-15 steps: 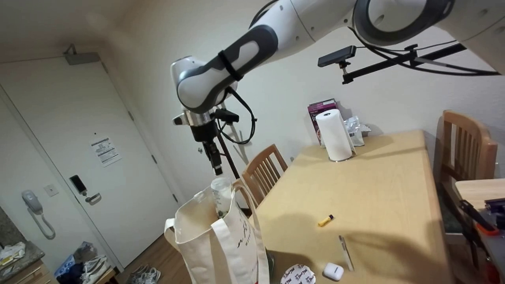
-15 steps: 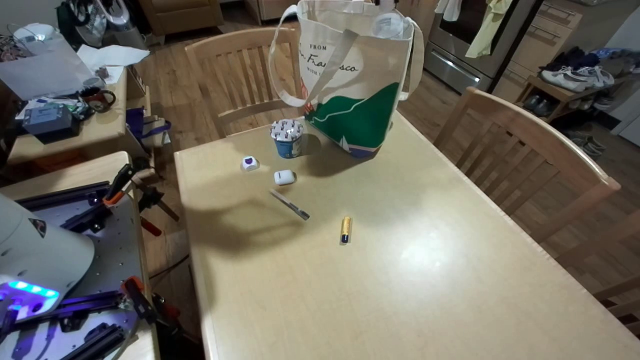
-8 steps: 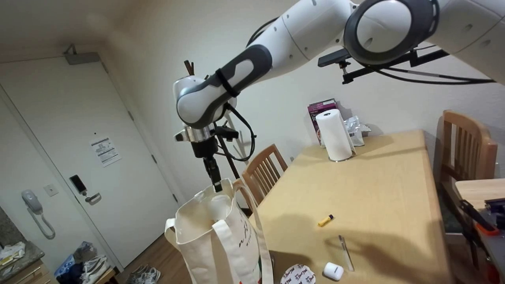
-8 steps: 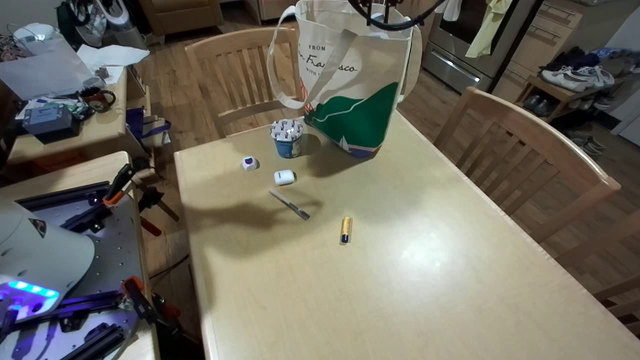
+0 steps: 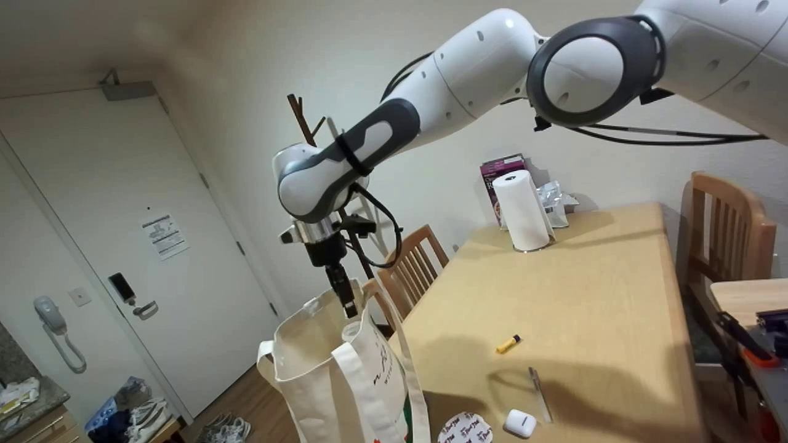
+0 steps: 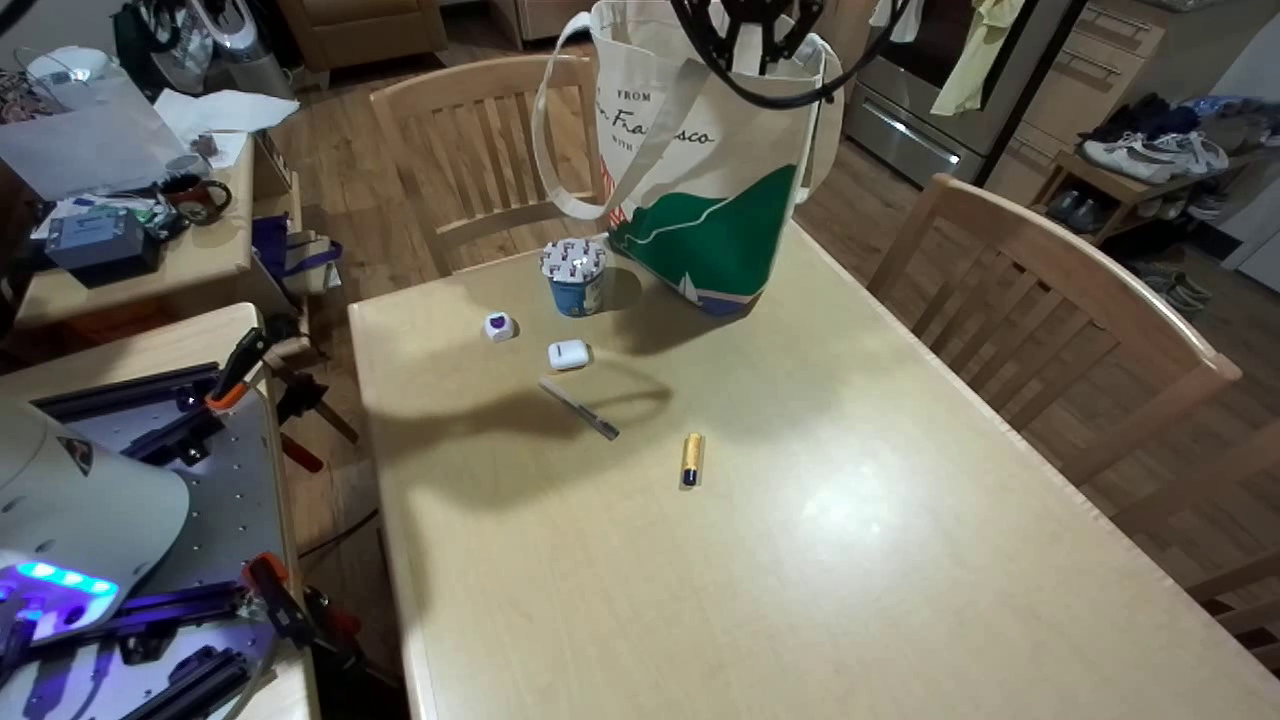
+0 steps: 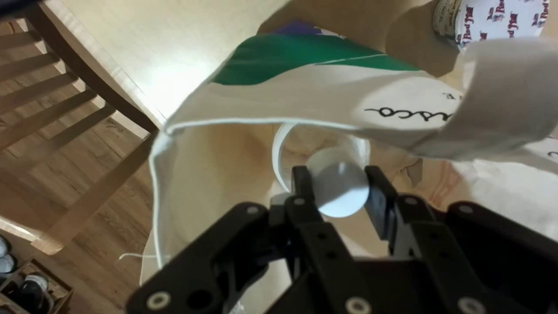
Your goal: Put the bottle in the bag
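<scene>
My gripper has its two fingertips against opposite sides of the bottle's round pale cap in the wrist view. The bottle hangs upright inside the mouth of the off-white tote bag. In an exterior view only the pale upper part of the bottle shows, just below the gripper and behind the bag's near rim. The bag stands on the table with its mouth open. It also shows in an exterior view, where the gripper covers part of its opening.
A cup with a patterned lid stands beside the bag. A small white cube, a white case, a pen and a yellow marker lie on the table. A paper towel roll stands farther off. Chairs surround the table.
The arm has moved down and the gripper has lowered the bottle from above the rim into the bag. Only the bottle's upper part still shows. The bag has hardly shifted.
</scene>
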`<state>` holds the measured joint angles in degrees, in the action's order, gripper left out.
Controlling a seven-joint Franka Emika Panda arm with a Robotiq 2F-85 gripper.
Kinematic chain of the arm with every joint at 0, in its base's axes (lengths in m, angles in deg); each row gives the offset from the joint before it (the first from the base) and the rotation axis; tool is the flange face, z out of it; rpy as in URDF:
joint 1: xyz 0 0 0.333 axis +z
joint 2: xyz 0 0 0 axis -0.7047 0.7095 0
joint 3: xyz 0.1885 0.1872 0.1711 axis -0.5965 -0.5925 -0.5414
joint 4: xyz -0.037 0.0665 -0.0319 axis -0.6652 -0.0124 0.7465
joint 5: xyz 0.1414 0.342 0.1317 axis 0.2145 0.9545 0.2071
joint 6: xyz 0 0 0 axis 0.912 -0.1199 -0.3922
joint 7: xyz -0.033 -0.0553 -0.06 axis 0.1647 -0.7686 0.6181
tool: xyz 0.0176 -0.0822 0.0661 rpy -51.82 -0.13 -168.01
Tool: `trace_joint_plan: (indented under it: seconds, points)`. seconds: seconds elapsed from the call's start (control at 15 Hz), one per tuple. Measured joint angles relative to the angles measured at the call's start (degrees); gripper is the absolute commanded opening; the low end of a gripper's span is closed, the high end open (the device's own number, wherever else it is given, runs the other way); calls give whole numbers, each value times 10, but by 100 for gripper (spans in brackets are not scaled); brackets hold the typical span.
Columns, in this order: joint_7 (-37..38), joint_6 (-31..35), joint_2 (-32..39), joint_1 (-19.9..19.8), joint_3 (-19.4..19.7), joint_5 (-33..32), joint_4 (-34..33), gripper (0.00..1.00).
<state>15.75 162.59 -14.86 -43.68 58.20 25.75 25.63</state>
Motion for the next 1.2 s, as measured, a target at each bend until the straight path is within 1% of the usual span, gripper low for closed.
trace_joint_plan:
  seconds: [0.2,0.33,0.4,0.67,0.93,1.2]
  points:
    - [0,-2,12,1,0,0,-10,85]
    - [1,-1,13,0,0,0,-16,97]
    - [3,-1,13,0,0,0,-20,99]
    - [19,-1,12,-1,2,-1,-37,100]
    - [47,-5,-3,-1,19,-1,-52,100]
    - [80,-38,-37,4,40,-12,-65,100]
